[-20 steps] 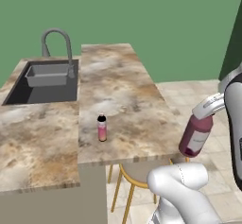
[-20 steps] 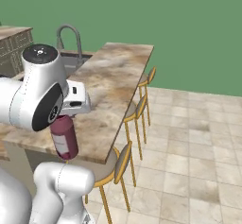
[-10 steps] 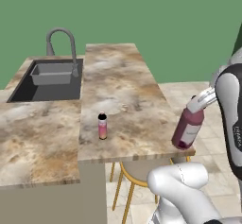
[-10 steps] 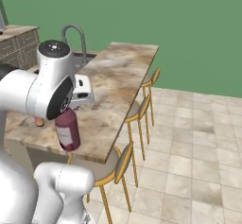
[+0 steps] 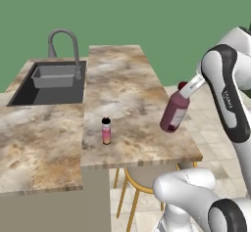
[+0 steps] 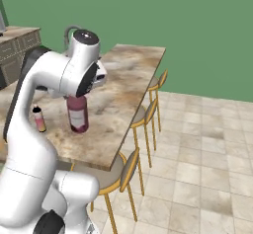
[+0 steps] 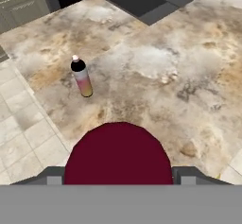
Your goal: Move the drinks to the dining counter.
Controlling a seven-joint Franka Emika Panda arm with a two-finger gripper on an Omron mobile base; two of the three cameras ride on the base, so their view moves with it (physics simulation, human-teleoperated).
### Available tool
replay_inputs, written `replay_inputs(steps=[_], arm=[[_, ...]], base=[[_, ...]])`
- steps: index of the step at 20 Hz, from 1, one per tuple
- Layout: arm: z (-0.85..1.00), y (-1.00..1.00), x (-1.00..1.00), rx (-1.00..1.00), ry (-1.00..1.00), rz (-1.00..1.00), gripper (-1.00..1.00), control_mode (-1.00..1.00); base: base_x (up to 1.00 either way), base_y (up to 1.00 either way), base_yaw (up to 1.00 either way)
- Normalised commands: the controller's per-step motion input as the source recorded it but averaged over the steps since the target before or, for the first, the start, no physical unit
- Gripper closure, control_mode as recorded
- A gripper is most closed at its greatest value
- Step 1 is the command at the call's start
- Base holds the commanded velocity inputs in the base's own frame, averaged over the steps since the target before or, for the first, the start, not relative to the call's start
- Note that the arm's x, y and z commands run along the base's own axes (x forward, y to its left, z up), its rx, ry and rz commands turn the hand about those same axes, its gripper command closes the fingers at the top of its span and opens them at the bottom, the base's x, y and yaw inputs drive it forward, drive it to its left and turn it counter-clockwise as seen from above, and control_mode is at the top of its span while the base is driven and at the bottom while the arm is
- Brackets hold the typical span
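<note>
Presently: maroon bottle (image 5: 174,115), large, dark red body with a pale label band low on its side, red cap; tilted, held by the neck in the end effector (image 5: 188,87), whose jaws pinch it from both sides. It hangs over the bench (image 5: 122,84) near the stool-side edge; whether its base touches the slab cannot be told. In the hand view its dark red cap sits between the two finger tips.

Pink bottle (image 5: 106,130), slim, black cap, pink fading to yellow; upright on the bench, well apart from the maroon one.

Bench: long beige-brown marbled slab, overhanging gold-framed stools (image 6: 146,114). Beside it, a marbled counter with a dark sink (image 5: 51,81) and grey arched faucet (image 5: 63,47). Green wall behind; pale tiled floor (image 6: 207,144).

Hidden: the finger tips themselves, behind the arm in the right base view; the sink partly behind the arm in the right base view.
</note>
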Motion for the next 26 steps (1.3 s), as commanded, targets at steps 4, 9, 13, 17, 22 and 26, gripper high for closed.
replay_inputs(steps=[4,9,13,17,22,26], arm=[[-0.08,0.16,0.43,-0.05,0.03,0.05,1.0,-1.0],[-0.22,0.29,0.38,-0.05,-0.08,0.04,1.0,-1.0],[-0.31,0.19,0.38,-0.01,-0.06,0.06,1.0,-1.0],[-0.43,0.07,0.39,0.0,0.0,0.09,1.0,-1.0],[-0.43,0.03,0.46,0.0,0.02,0.11,1.0,-1.0],[-0.38,0.08,0.48,0.0,0.04,0.11,1.0,-1.0]], base=[[0.0,0.0,0.0],[0.0,0.0,0.0],[0.0,0.0,0.0],[0.0,0.0,0.0],[0.0,0.0,0.0],[0.0,0.0,0.0]])
